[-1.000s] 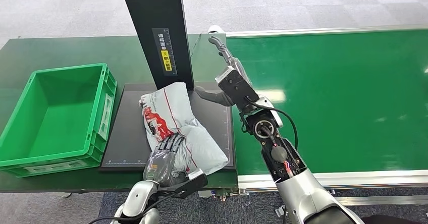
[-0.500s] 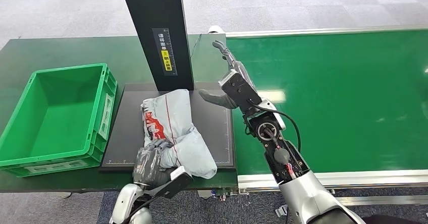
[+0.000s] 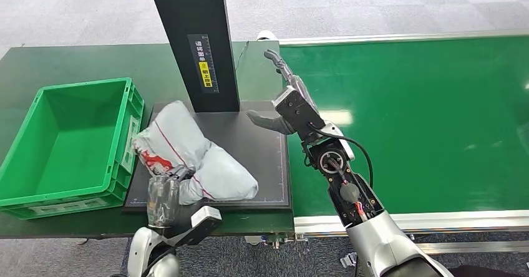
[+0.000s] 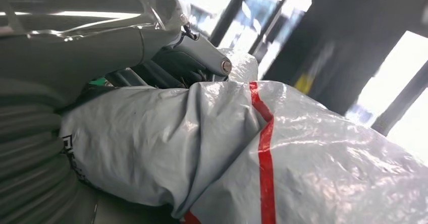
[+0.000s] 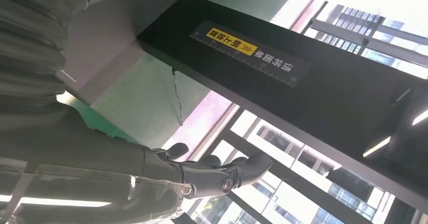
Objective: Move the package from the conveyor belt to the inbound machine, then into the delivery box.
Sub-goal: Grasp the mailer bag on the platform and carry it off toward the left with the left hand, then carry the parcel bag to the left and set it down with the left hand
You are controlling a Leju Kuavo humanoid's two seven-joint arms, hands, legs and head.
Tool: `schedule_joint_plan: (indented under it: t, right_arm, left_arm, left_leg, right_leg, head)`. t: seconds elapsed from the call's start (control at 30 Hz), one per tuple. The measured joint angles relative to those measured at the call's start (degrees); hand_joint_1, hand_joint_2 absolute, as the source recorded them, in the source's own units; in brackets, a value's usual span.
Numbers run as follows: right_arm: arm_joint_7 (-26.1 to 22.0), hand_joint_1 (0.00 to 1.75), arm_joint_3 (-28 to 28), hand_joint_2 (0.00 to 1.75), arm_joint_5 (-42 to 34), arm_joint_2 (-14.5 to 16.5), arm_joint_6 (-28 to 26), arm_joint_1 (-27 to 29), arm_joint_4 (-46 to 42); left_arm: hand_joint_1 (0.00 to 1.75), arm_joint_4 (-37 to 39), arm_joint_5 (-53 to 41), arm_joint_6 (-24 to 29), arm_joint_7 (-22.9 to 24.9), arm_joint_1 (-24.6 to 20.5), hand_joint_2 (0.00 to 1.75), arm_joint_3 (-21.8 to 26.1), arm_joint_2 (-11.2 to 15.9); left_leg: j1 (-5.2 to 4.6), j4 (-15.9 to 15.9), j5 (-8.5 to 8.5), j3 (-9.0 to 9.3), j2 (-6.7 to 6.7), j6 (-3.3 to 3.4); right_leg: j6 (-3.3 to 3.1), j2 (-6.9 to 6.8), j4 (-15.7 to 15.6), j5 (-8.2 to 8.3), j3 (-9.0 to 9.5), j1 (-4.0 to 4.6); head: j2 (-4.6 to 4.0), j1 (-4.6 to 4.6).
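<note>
Count: I see one package (image 3: 190,158), one green crate (image 3: 68,140), one black scanner post (image 3: 196,40), one black scanner plate (image 3: 265,158), one green belt (image 3: 424,121), and two robot hands.
Package: a grey plastic mailer with red stripes and a red print, held just above the scanner plate left of the post's base. Its upper end reaches the plate's left edge, just beside the crate wall.
Left hand (image 3: 165,196): I have it gripping the near end of the package, at the plate's front edge, left of the post. In the left wrist view the fingers (image 4: 197,57) curl over the bag's top.
Right hand (image 3: 281,96): held just right of the post, above the plate's right edge, fingers spread wide and holding nothing.
Edges: the crate sits against the plate's left side, well left of the post; the belt starts at the plate's right side.
Open room: the crate's inside is bare green floor; the plate right of the package is bare up to my right hand.
In the way: the post stands at the plate's back edge, just behind the package; the crate's near wall lies between package and crate floor.
</note>
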Motion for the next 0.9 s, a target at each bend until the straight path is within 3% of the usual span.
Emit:
schedule_joint_plan:
  t: [0.13,0.2,0.27,0.53,0.67,0.77,0.9]
  right_arm:
    - [-0.3,0.00,0.1,1.75,-0.5,0.1,0.0,-0.7,0.1]
    - [-0.5,0.00,0.2,1.75,-1.0,0.2,0.0,-1.2,0.3]
    - [-0.9,0.00,0.3,1.75,-1.6,0.2,0.0,-1.5,0.6]
    - [-1.5,0.00,1.0,1.75,-3.7,-0.2,-0.4,-2.1,1.6]
    - [-1.5,0.00,1.3,1.75,-4.0,-0.3,-1.0,-2.4,1.9]
    - [-0.9,0.00,1.5,1.75,-3.9,-0.5,-1.6,-2.4,1.9]
    - [0.0,0.00,1.8,1.75,-3.2,-0.9,-1.8,-2.3,1.9]
  left_arm:
    - [1.75,-5.9,3.8,3.2,-10.1,1.9,1.75,2.3,-0.5]
    - [1.75,-9.5,4.1,3.4,-16.3,3.0,1.75,4.8,-1.9]
    - [1.75,-13.8,3.8,3.5,-19.7,4.2,1.75,7.3,-3.4]
    - [1.75,-34.1,0.2,3.6,-20.3,4.7,1.75,13.6,-5.0]
    - [1.75,-38.4,-3.4,3.6,-20.3,2.8,1.75,17.0,-5.0]
    - [1.75,-34.5,-8.6,3.5,-16.3,-0.4,1.75,21.3,-4.6]
    - [1.75,-20.7,-17.0,3.4,3.3,-6.6,1.75,25.5,-0.2]
  left_leg:
    - [0.00,0.0,0.00,-0.01,-0.01,0.00]
    - [0.00,0.0,0.00,-0.02,-0.01,0.00]
    - [-0.01,0.0,0.00,-0.02,0.00,0.00]
    - [0.02,0.0,0.01,-0.01,-0.01,0.00]
    - [0.02,0.0,0.01,0.01,-0.02,0.00]
    - [0.01,0.0,0.04,0.04,-0.05,0.02]
    - [0.03,0.0,0.09,0.09,0.11,-0.02]
  right_leg:
    - [0.00,0.00,0.0,0.00,0.00,0.01]
    - [0.00,0.00,0.0,0.00,0.00,0.00]
    - [0.00,0.00,0.0,0.00,0.00,0.00]
    - [0.00,0.00,0.0,0.00,-0.01,0.03]
    - [0.00,0.00,0.0,0.00,0.00,0.02]
    - [0.00,-0.06,0.0,0.00,0.02,0.00]
    - [-0.10,0.07,0.0,0.08,-0.01,0.04]
  head:
    - [0.00,0.00]
    - [0.00,0.01]
    - [0.00,0.02]
    - [0.00,0.01]
    - [0.00,0.01]
    - [0.00,0.02]
    - [0.00,0.00]
